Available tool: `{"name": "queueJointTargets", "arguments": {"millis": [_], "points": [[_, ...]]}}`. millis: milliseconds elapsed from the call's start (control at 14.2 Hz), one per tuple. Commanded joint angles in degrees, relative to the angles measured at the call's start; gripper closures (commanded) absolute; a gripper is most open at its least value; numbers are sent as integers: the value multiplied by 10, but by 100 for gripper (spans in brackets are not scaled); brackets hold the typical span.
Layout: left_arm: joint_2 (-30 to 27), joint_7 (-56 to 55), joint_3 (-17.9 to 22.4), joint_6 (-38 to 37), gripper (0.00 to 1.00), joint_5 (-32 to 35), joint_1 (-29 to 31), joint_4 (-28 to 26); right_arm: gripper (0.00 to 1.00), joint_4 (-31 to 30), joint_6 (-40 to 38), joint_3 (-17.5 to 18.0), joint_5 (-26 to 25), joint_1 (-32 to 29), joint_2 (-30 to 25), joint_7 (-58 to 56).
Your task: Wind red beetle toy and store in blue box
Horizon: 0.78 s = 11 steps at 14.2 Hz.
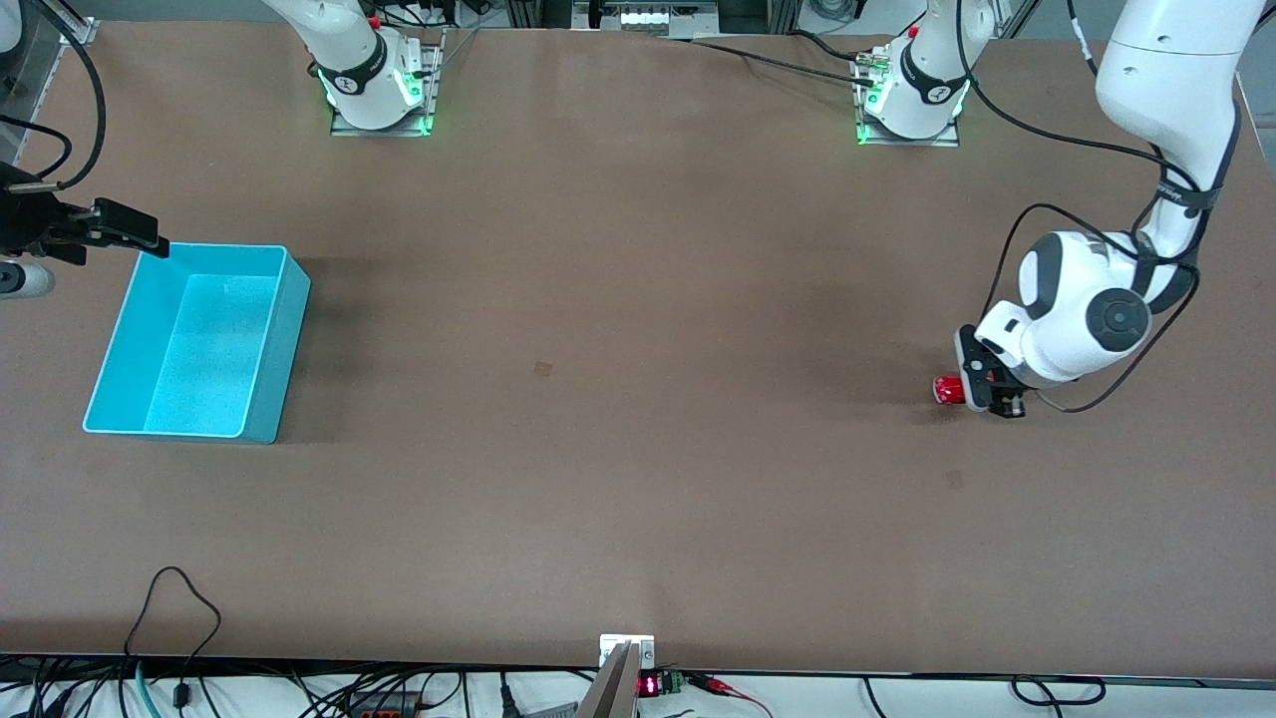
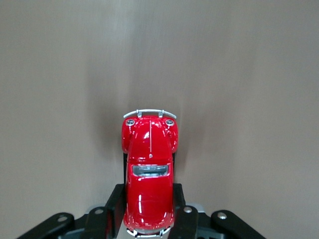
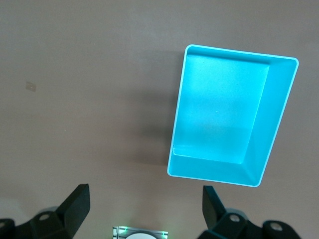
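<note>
We see the red beetle toy (image 2: 149,179) low at the left arm's end of the table (image 1: 618,399), tail hidden in the pinching left gripper (image 2: 148,219) jaws, right gripper (image 3: 144,209) jaws spread, half cut off, over the blue box (image 1: 269,339) edge.

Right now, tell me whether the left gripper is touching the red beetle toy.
Touching. The left wrist view shows the left gripper with its fingers pressed against both sides of the red beetle toy, no gap between them.

Brown tabletop (image 1: 618,299), cables (image 1: 169,608) along near edge, even light.
</note>
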Motion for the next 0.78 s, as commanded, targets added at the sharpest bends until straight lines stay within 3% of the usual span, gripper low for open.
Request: {"name": "queueJointTargets", "arguments": {"millis": [0,353,423,494,564,635,705], "points": [[36,77,-3,-2,93,11,45,28,0,1,5,0,-4,0,2,3],[49,106,-3,-1,92,11,86,30,0,4,5,0,-4,1,3,-2],[49,106,-3,-2,86,11,86,30,0,2,5,0,-4,0,4,-2],[49,106,-3,-1,76,11,86,31,0,2,5,0,-4,-1,4,-2],[48,106,-3,-1,33,11,87,33,0,2,5,0,-4,-1,4,-2],[44,111,-4,-2,0,11,88,34,0,2,4,0,-4,-1,4,-2],[37,122,-4,-3,0,11,88,34,0,2,5,0,-4,-1,4,-2]]}}
